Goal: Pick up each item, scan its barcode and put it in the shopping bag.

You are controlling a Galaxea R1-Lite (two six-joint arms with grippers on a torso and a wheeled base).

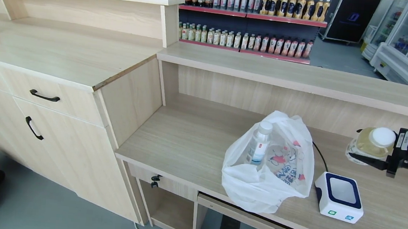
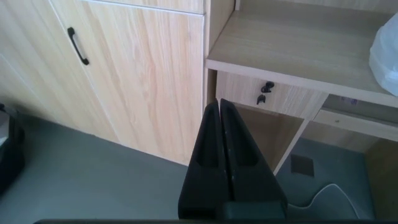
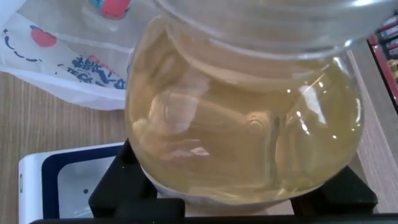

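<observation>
Behind a light wooden checkout counter [image 1: 82, 54] ran red-edged shelves of bottled drinks [image 1: 250, 18]. On the counter's lower worktop [image 1: 186, 142], near its front edge, stood a white printed plastic shopping bag [image 1: 265, 173] with its mouth open and a clear white-capped bottle [image 1: 259, 144] upright inside. Just beside the bag, toward the worktop's right end, lay a white barcode scanner with a dark blue frame [image 1: 339, 196], and its black cable [image 1: 320, 153] ran back behind the bag. The head view placed the right gripper [image 1: 366, 154] at the worktop's right end, behind the scanner, clamped on a round clear bottle of yellow liquid with a white cap [image 1: 369, 143]. Whether that bottle touched the wood could not be told. The right wrist view added the black fingers [image 3: 118, 193] hugging the yellow bottle [image 3: 242, 118], with the scanner [image 3: 68, 186] and the bag [image 3: 68, 62] beyond it. The left wrist view alone gave the left gripper [image 2: 219, 106], its fingers pressed together on nothing. It hung high over grey floor [image 2: 93, 180] before a cupboard door with a black handle [image 2: 78, 45], near a small drawer lock [image 2: 266, 90] under the worktop's front edge.
</observation>
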